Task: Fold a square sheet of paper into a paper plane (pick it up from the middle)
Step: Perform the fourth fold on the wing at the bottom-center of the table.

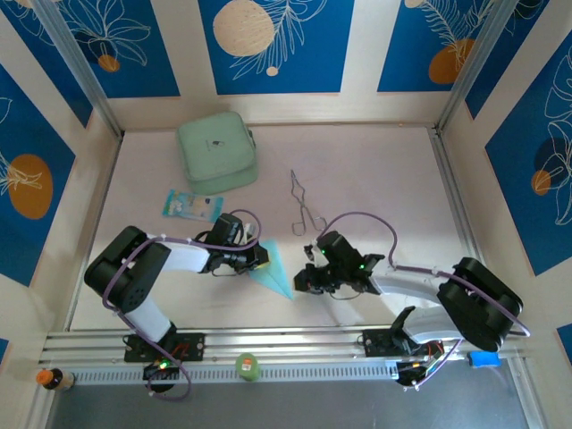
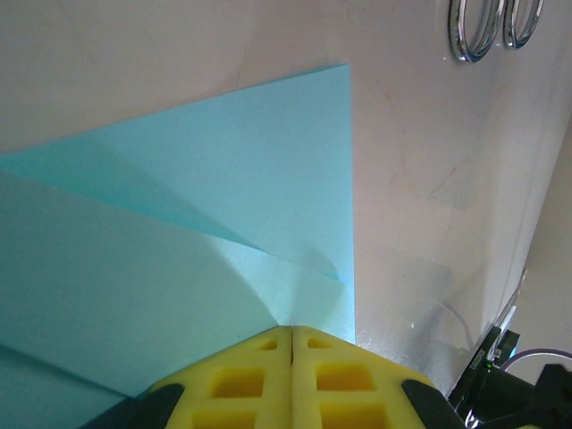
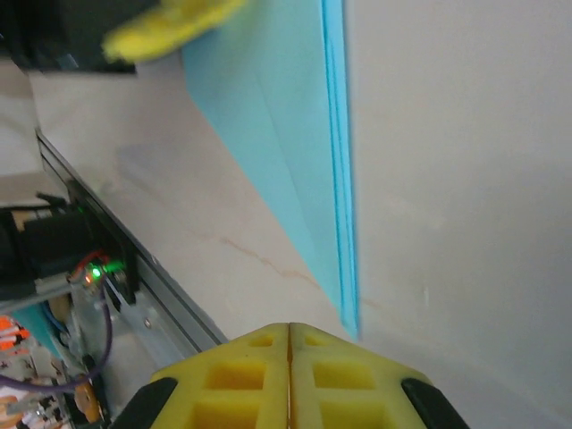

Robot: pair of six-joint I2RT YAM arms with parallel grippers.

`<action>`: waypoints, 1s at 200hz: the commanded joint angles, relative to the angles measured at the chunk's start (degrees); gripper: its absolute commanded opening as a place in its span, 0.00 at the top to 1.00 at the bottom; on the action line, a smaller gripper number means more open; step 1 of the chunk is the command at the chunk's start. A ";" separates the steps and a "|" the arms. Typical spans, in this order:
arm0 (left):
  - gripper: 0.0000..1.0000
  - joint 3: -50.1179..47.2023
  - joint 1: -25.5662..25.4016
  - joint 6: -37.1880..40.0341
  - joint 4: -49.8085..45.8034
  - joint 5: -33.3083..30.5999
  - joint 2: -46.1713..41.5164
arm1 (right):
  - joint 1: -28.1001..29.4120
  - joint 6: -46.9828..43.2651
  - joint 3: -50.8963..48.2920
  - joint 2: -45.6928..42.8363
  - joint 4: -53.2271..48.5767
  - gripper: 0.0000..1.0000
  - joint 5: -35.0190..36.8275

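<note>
my left jaws pressed together, tips down on wide end of paper plane (image 1: 273, 270), which lies flat on table (image 1: 384, 179). can't tell if any paper caught between. my right jaws pressed together too, nothing in them, plane's pointed end just ahead of tips. metal tongs (image 1: 307, 210) further out past both.

Top cam: the left gripper (image 1: 257, 257) sits over the wide end of the paper plane (image 1: 279, 271), so that bit's hidden. The left wrist cam cuts off the tongs (image 2: 490, 31) up top, leaving just the ring handles, I think. The packet (image 1: 191, 206) print is too tiny to read.
</note>
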 commanded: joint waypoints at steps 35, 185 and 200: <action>1.00 -2.06 0.50 -0.34 -3.15 -3.93 1.72 | 1.12 -1.78 14.92 15.02 -4.44 0.93 -2.58; 0.96 2.93 -0.63 0.80 -7.29 2.94 -5.77 | 3.27 1.83 8.92 24.18 1.23 1.00 -1.22; 0.98 2.88 -0.33 2.39 -8.14 2.24 -3.82 | 3.18 1.92 8.67 24.01 1.34 1.00 -1.26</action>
